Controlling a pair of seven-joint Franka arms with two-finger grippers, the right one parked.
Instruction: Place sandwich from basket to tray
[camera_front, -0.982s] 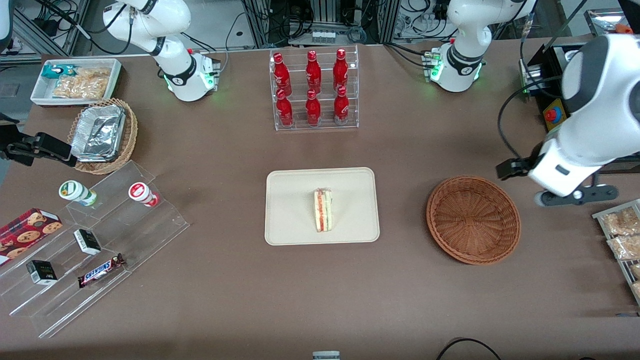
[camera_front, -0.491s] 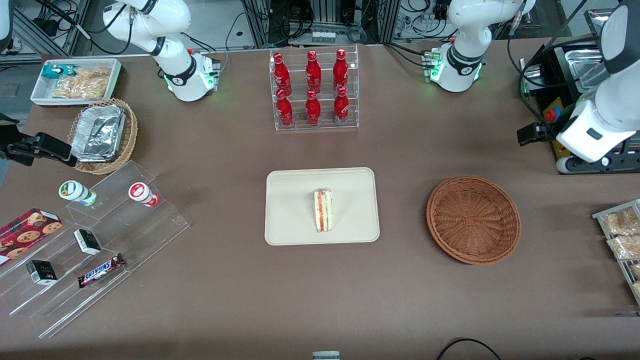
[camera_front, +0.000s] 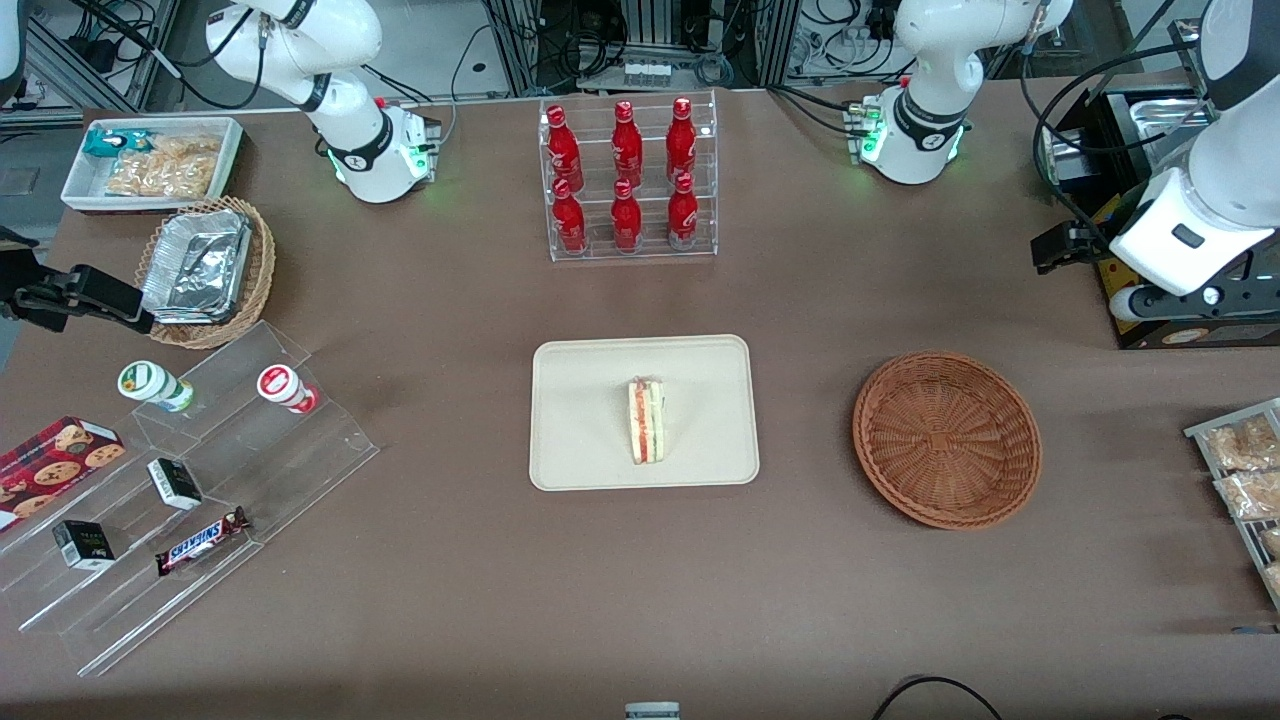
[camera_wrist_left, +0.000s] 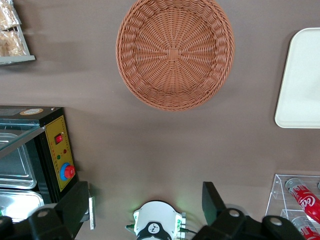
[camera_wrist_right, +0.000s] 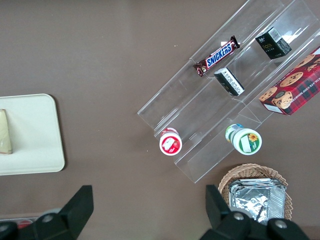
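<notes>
Gripper (camera_wrist_left: 145, 210) of the left arm is raised well above the table (camera_front: 820, 600) at the working arm's end, farther from the front camera than the basket (camera_front: 946, 438) and well apart from it; its two dark fingers (camera_wrist_left: 75, 202) stand wide apart with nothing between them. Arm pose: the white forearm slopes down out of the frame edge over a black box with a red button (camera_front: 1110, 215), wrist camera looking straight down onto bare table and the basket. Table is brown, wide, cluttered at both ends. Tray (camera_front: 590, 440) lies flat mid-table, long axis running across the table from one arm's end toward the other, nearer the front camera than the clear rack of red bottles (camera_front: 627, 175). Basket sits beside the tray toward the working arm's end, apart from it, with only its woven floor showing. Sandwich (camera_front: 646, 420) rests on the tray near its middle, clear of the rim, lying with the striped cut edge facing up; its long axis runs toward and away from the front camera, crosswise to the tray's long axis, the red filling layer on the side toward the parked arm. Which end is the wedge's tip cannot be told.
</notes>
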